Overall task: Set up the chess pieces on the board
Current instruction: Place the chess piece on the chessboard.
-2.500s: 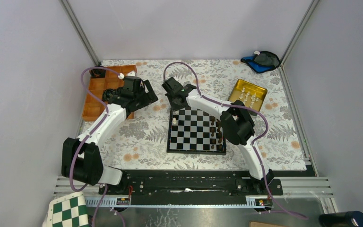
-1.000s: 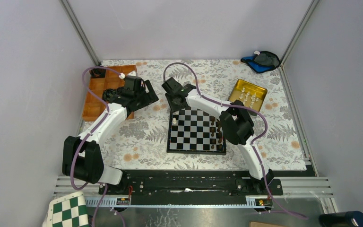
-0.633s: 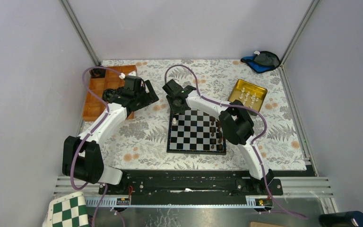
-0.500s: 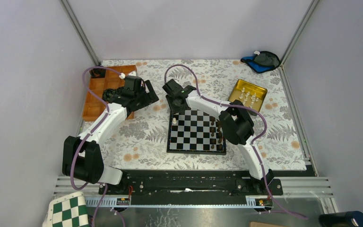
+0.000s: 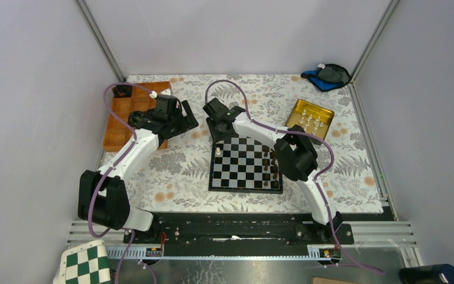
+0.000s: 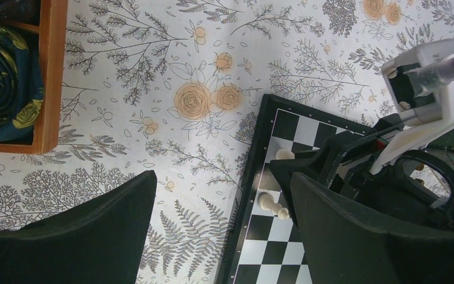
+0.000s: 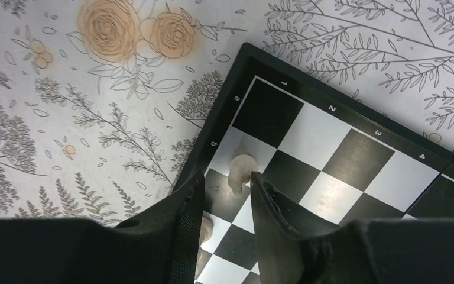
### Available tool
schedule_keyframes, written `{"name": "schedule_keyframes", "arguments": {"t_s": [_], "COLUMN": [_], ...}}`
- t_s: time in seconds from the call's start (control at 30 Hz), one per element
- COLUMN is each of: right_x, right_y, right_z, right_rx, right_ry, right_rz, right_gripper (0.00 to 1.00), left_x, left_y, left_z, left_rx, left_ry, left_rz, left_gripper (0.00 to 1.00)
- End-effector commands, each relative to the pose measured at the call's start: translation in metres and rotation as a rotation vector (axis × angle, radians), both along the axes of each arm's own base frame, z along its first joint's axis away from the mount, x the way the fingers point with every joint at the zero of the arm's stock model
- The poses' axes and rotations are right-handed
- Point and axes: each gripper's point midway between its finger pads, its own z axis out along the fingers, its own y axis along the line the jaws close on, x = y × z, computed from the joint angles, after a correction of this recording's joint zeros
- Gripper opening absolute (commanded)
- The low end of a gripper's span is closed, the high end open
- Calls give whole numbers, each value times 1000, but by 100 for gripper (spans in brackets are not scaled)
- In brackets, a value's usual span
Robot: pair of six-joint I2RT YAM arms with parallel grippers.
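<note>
At the board's (image 5: 242, 171) nine o'clock edge, the right gripper (image 7: 227, 184) straddles one of few cream chess pieces (image 7: 242, 167) placed, grip uncertain. More wait in the gold tin (image 5: 311, 120) at two o'clock. The left gripper (image 6: 223, 183) gapes wide, empty.

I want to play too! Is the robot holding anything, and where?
Nothing, it seems. The right gripper straddles a cream chess piece on the board without squeezing it; the left gripper is open, empty.
</note>
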Motion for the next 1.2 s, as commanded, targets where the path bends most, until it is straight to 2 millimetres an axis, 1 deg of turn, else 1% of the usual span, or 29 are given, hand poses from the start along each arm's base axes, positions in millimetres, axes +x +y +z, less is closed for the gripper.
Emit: {"name": "schedule_keyframes", "arguments": {"t_s": [0.0,0.2,0.43,0.7,0.87,0.93,1.03,1.1,1.17], "right_x": [13,13,15,28,41,49,65,78,92], "right_y": [14,16,10,5,0,-6,-26,-47,-76], "right_z": [33,32,33,51,69,79,98,110,118], "right_rx": [81,80,50,53,61,65,56,48,35], "right_ry": [-45,-40,-60,-117,-157,-178,-225,-255,-280], "right_rz": [-3,2,0,-6,-23,-41,-94,-150,-225], "right_gripper": [41,41,41,42,42,42,43,44,47], "left_x": [12,12,13,15,18,20,25,27,29], "left_y": [0,0,-1,-1,1,2,3,2,2], "left_z": [13,12,13,16,25,29,37,39,41], "left_rx": [6,10,6,5,13,18,22,21,19], "left_ry": [-49,-48,-49,-54,-70,-78,-94,-98,-103], "left_rz": [-9,-8,-10,-6,1,5,10,11,13], "left_gripper": [91,91,91,91,91,91,91,91,92]}}
